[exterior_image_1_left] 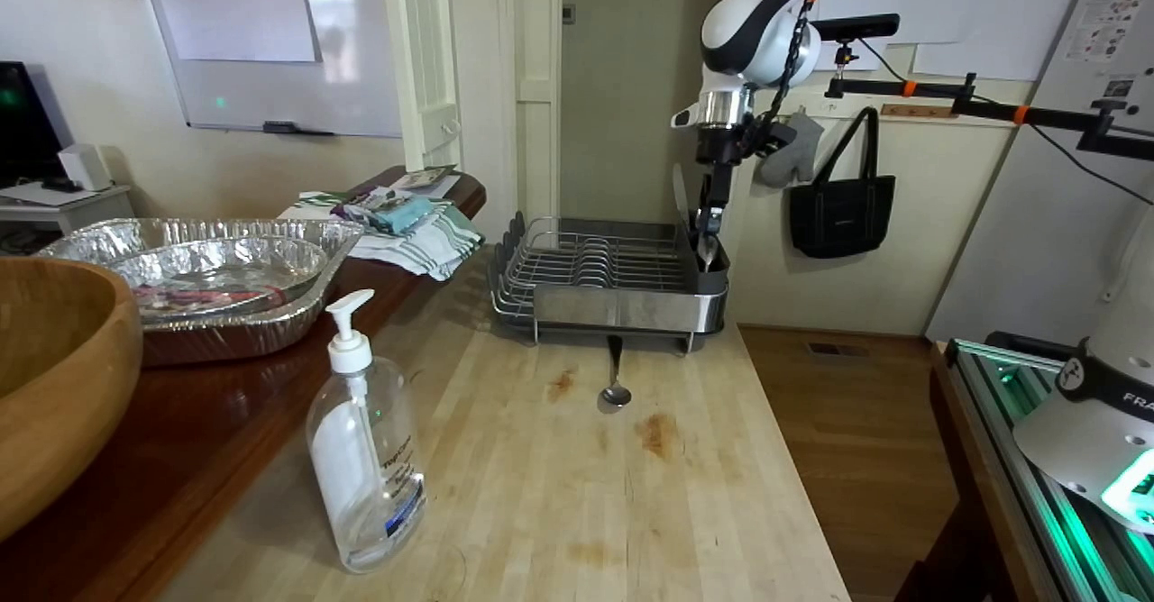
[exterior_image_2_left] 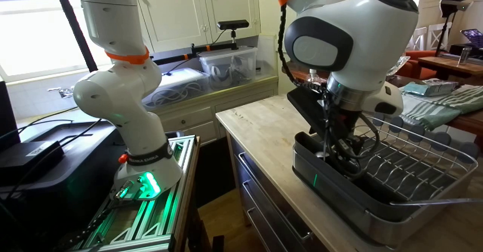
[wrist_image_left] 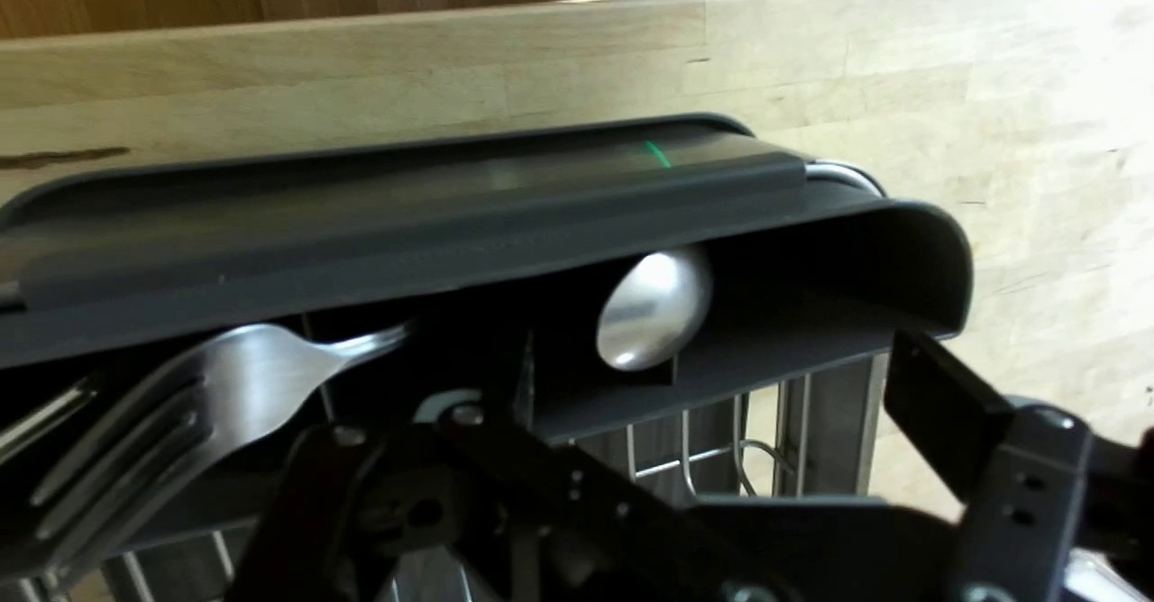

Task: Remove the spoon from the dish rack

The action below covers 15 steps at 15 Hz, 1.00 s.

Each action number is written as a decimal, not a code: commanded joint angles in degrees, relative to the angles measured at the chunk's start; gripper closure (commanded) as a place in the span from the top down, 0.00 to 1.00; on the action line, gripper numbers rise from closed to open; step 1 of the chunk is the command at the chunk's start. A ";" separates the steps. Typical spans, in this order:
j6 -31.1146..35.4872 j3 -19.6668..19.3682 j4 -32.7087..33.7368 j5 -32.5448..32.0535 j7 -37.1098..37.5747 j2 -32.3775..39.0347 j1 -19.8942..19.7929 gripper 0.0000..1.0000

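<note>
The spoon (wrist_image_left: 654,309) shows only its bowl, near the middle of the wrist view; the handle is lost in the black of the utensil holder (wrist_image_left: 929,269) on the dish rack (exterior_image_1_left: 622,309). Along the bottom there, the jaws stand apart, dark and blurred; in an exterior view cables (exterior_image_2_left: 345,165) mask them. A fork (wrist_image_left: 261,377) shows at lower left, a metal utensil (wrist_image_left: 45,422) beside it cut by the frame's edge. The bowl is silvery, oval, brightest toward its top. Another spoon (exterior_image_1_left: 616,395) lies on the bench (exterior_image_1_left: 721,530) in an exterior view.

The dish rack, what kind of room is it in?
Most likely a kitchen: besides the dish rack, you can see pale cupboards and shiny foil trays.
</note>
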 commanded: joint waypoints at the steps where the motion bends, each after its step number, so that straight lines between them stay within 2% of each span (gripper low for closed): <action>1: -1.87 0.17 0.95 -2.59 1.04 0.81 -0.72 1.00; 10: -3.08 0.41 1.13 -2.65 0.74 1.36 -1.10 1.00; 15: -5.94 0.50 2.05 -1.81 0.05 1.77 -1.41 1.00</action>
